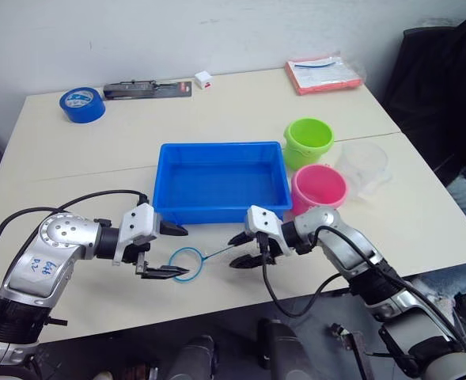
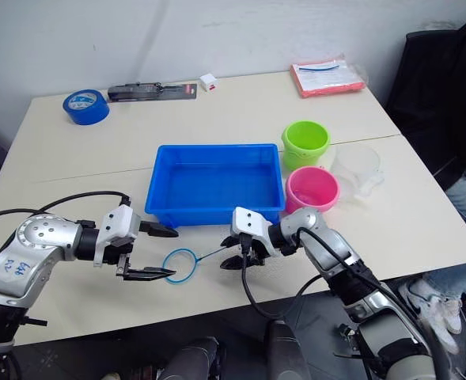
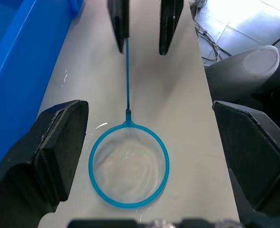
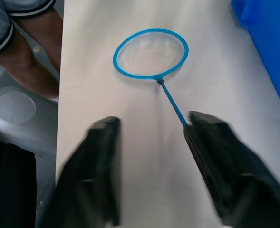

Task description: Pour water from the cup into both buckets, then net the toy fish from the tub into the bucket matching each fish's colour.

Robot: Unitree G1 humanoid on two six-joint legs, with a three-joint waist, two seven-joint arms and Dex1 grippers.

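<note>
Head views: the net [image 1: 187, 264] lies on the table [image 1: 74, 182] just in front of the blue tub [image 1: 221, 184]. One green bucket [image 1: 308, 142], one pink bucket [image 1: 319, 188] and one clear cup [image 1: 363, 167] stand right of the tub. No fish can be made out; netting looks not yet begun.

Left wrist view: the left gripper [image 3: 149, 156] gapes wide around the hoop.

Right wrist view: the right gripper [image 4: 151, 156] stands parted, the handle beside one finger, unclamped.

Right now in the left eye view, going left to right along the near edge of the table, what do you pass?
Left gripper → net hoop, flat on the table → right gripper, jaws open around the net's handle end.
</note>
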